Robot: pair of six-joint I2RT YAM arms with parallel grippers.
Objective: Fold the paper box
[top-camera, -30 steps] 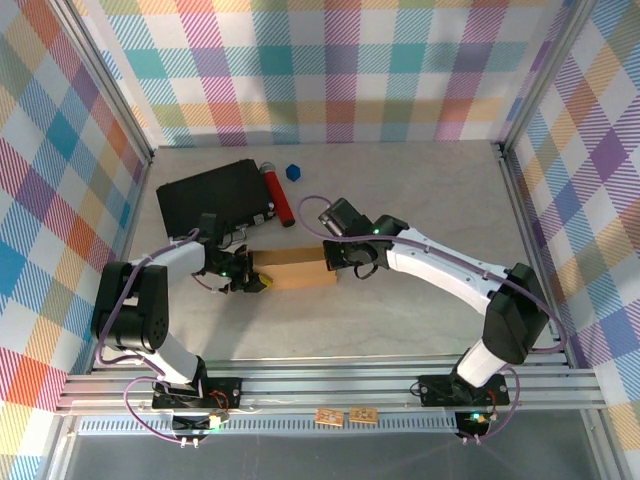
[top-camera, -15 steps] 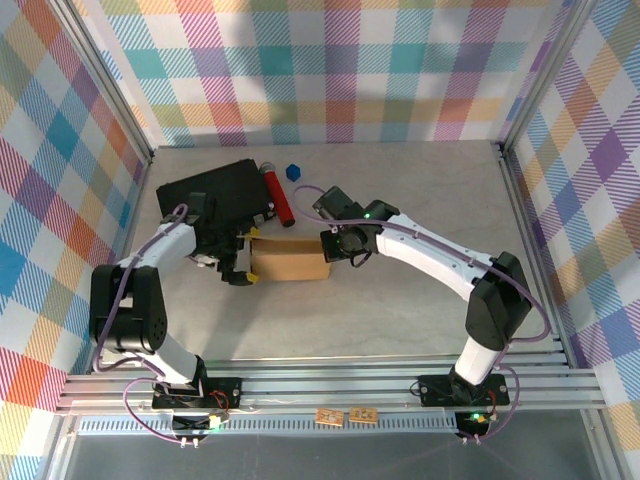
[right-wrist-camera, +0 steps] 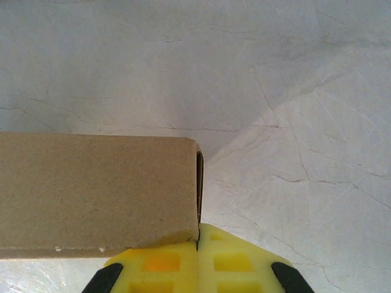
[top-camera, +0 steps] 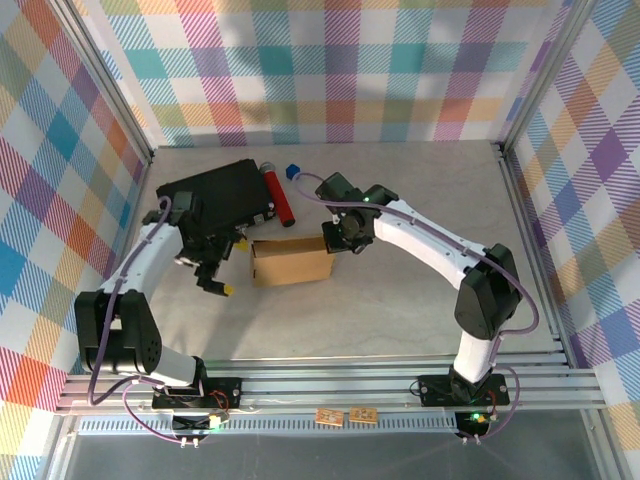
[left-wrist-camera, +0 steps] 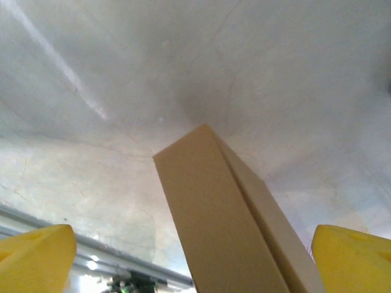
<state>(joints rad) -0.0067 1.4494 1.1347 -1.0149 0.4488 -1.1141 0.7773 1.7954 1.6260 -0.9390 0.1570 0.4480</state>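
- 1 paper box (top-camera: 292,263): plain brown cardboard, folded into a shallow rectangular shape, still open. It is held up above the table (top-camera: 400,315) left of centre, long side running left–right, just in front of the black case.
- 2 arms, 1 gripper each.
- L gripper (top-camera: 226,266): jaws spread wide, holding nothing, just off the box's left end.
- L wrist view: 2 yellow fingertips (left-wrist-camera: 33,259) sit at the bottom corners, far apart, w/ the end of the box rising btwn them. Neither pad touches the cardboard where visible.
- R gripper (top-camera: 336,243): jaws fully closed, pads together, the box's edge clamped between them. Its tip holds the box's right end.
- R wrist view: the joined yellow fingertips (right-wrist-camera: 235,271) meet the box's near right corner. They sit right below a narrow dark slit along the box's end edge.
- 1 black flat case (top-camera: 215,195): behind and left of the box, close to it. Can't tell if they touch.
- 1 red cylinder (top-camera: 279,196): lies beside the case's right edge, behind the box.
- 1 small blue block (top-camera: 293,171): just past the cylinder's far end, well apart from the box.
- 2 small brown tags (top-camera: 344,415): side by side on the near rail, btwn the arm bases.
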